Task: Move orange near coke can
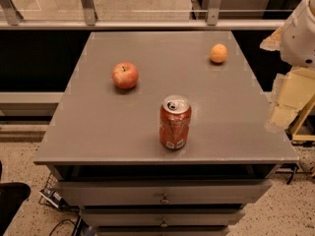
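Observation:
The orange (218, 53) is a small round fruit lying at the far right of the grey cabinet top (98, 132). The coke can (174, 122) stands upright near the front middle, silver top and pull tab up, with a small white label patch near its base. My gripper (284, 102) is a pale yellowish shape off the right edge of the cabinet top, below the white arm housing (300, 31). It is to the right of both the orange and the can, touches neither and holds nothing that I can see.
A red-yellow apple (125, 75) with a stem lies at the left middle of the top. Drawers (162, 193) with small knobs sit below the front edge. A metal railing (147, 24) runs behind the cabinet. Cables lie on the floor at the lower left.

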Motion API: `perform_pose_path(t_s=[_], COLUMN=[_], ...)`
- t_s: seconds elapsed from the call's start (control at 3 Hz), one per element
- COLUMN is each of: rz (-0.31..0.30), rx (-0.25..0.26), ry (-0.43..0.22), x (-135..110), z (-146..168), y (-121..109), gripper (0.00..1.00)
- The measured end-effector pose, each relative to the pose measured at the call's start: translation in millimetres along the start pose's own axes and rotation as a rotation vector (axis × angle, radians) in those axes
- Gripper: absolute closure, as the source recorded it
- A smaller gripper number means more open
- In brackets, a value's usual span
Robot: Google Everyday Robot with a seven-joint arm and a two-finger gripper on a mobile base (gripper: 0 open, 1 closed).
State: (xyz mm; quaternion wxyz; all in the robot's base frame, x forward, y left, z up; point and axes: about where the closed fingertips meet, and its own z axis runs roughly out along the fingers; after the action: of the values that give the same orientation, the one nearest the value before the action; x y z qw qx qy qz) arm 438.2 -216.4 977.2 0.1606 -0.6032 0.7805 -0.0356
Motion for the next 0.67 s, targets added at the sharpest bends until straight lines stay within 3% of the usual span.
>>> perform_pose_path(t_s=[0.33,0.67], rz=[0.005,0.049], rx=[0.007,0.04], ry=[-0.005,-0.059], x=[0,0], z=[-1,3], y=[-1,-18], gripper=[0.0,0.0])
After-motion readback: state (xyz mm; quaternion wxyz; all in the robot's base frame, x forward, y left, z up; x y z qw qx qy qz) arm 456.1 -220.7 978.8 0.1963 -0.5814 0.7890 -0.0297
